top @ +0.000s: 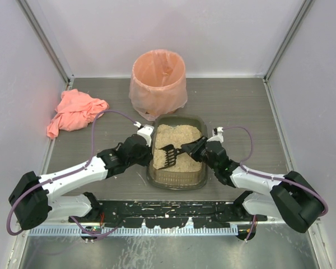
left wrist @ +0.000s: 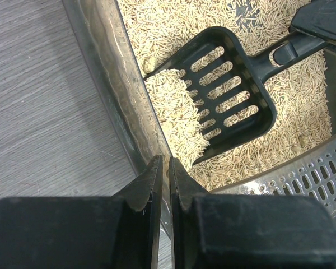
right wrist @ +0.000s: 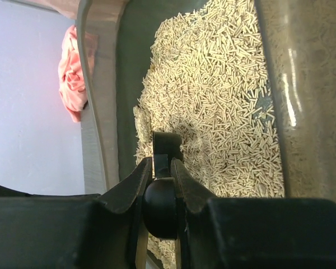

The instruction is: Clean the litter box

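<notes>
Box (top: 177, 180): dark tray of pale litter (top: 176, 137), in the middle of the counter (top: 241, 106), just ahead of both arm bases. Its long axis runs away from you toward the far wall.
Left fingers (left wrist: 149, 188): pressed together on the box's left rim, pinching the wall. Judged from that grip, you are steadying the box.
Right fingers (right wrist: 131, 184): clamped on the round end of the scoop handle, over the box's right side.
Scoop (left wrist: 227, 92): handle to the right, blade to the left, lying across the box's short axis. The blade sits low near the left wall with a heap of litter on its leading edge.
Bin (top: 158, 84): peach-lined, just beyond the box's far end, slightly left of its centre line.
Key relation: the box lies under and between both sets of fingers, and the bin lies beyond it along the long axis. Your right arm carries the load, so I judge the next move to be a lift, then a swing forward and a little left.
Cloth (top: 75, 114): pink, far left, well apart from the box.
Left wrist most clearly: the blade's slots, the heap on it, the pinch on the rim.
Right wrist only: the grip on the handle, and a pale lump (right wrist: 140, 120) against the left wall.
Top only: bin and box together. Neither wrist view shows the bin's opening.
</notes>
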Tool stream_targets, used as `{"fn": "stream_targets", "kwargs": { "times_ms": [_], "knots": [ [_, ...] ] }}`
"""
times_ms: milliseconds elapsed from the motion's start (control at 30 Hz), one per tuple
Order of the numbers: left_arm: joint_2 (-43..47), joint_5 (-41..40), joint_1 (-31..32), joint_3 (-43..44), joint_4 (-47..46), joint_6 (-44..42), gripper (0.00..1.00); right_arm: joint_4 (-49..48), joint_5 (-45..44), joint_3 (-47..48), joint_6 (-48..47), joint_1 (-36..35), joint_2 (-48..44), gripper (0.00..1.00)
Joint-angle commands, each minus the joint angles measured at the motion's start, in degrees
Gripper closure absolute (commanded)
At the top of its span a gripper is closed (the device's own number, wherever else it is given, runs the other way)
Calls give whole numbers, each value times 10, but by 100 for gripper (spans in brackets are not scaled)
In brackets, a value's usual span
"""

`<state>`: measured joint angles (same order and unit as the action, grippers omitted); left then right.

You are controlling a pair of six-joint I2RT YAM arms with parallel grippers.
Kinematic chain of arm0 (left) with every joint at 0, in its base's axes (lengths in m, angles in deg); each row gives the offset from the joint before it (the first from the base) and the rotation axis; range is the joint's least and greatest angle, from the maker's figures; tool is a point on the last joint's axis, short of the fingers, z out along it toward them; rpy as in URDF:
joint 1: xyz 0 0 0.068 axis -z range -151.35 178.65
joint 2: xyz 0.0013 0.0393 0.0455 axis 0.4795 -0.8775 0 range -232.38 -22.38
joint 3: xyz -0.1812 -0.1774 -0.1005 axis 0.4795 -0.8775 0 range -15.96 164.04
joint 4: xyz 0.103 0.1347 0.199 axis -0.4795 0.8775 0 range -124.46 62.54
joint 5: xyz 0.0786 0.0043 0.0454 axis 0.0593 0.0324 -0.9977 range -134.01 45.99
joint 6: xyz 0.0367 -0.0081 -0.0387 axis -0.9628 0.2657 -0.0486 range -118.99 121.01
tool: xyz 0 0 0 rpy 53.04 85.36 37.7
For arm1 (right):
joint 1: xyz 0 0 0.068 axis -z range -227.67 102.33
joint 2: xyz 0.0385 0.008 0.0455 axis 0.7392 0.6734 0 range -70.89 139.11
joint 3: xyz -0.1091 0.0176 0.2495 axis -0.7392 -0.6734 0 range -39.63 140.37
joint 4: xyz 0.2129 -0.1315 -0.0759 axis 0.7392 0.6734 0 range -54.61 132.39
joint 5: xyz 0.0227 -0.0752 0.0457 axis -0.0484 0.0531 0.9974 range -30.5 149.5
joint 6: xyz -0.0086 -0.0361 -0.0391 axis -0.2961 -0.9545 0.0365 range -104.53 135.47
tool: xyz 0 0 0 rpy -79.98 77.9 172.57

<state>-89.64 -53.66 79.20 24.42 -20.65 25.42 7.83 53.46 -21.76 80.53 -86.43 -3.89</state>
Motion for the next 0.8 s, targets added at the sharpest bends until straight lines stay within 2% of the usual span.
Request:
{"fn": "stream_targets", "kwargs": {
  "times_ms": [0, 133, 233, 333, 467, 567, 667, 767],
  "knots": [
    [-15, 40, 8, 12, -13, 0, 92, -48, 33, -21, 57, -3, -3, 100],
    [-11, 36, 7, 6, -17, 0, 92, -31, 55, 3, 32, -5, 7, 99],
    [-15, 35, 7, 13, -7, -1, 92, -21, 13, -31, 47, 12, -43, 99],
    [-12, 32, 7, 4, -19, 2, 92, 14, 47, 11, 1, 6, -22, 99],
    [-23, 36, 7, 16, -6, 0, 94, 17, 8, -25, 23, 26, -79, 99],
    [-21, 36, 7, 0, -32, 7, 93, 28, 47, 4, -2, 16, -37, 99],
    [-33, 43, 7, 18, -13, 4, 95, -1, 23, -45, 35, 41, -80, 99],
    [-28, 39, 7, 6, -32, 8, 95, 21, 57, -4, 2, 27, -43, 100]
  ]
}}
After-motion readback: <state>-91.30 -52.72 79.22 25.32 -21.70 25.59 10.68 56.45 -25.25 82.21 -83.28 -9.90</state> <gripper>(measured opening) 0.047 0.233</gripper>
